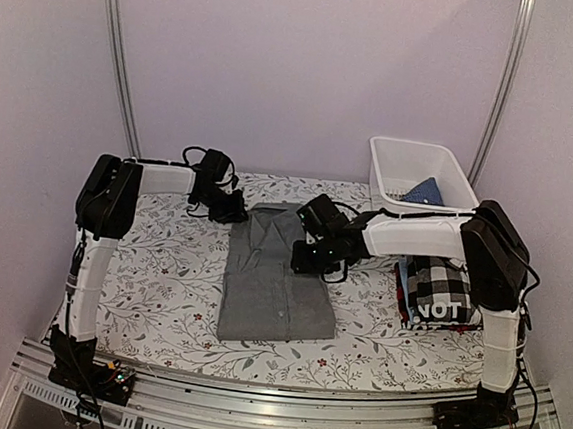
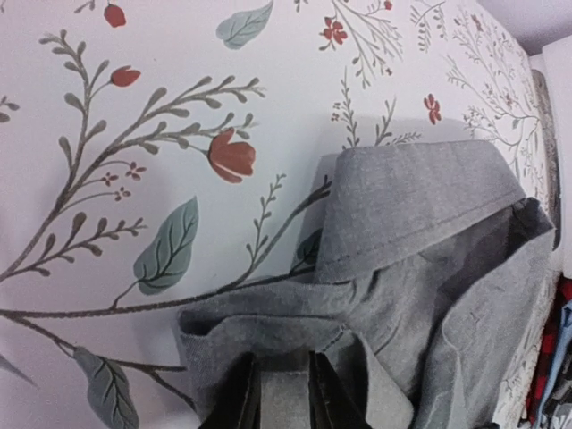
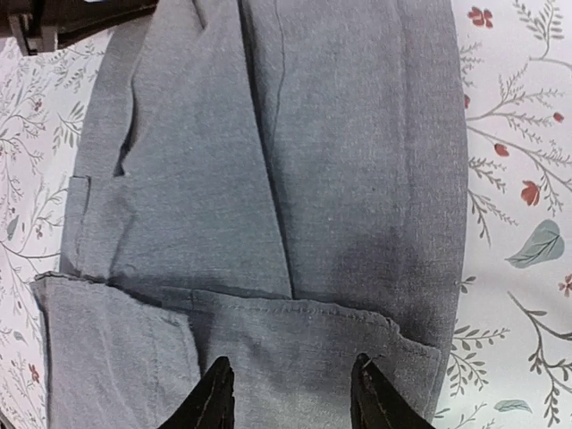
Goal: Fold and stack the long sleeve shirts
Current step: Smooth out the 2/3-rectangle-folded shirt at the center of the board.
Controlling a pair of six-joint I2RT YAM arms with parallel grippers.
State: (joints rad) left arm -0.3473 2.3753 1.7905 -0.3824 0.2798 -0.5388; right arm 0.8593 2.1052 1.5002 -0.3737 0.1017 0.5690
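The grey button-up shirt lies folded lengthwise in the middle of the table. My left gripper is at its far left corner; in the left wrist view it is partly open at a fold of the grey cloth. My right gripper hovers over the shirt's far right part, and in the right wrist view it is open above the grey cloth. A black-and-white checked shirt lies on a dark shirt with the letters "NOT" at the right. A pale blue shirt lies in the basket.
A white basket stands at the back right. The table has a floral cloth. The right arm reaches across above the stack of folded shirts. The left gripper's dark body shows at the top left of the right wrist view.
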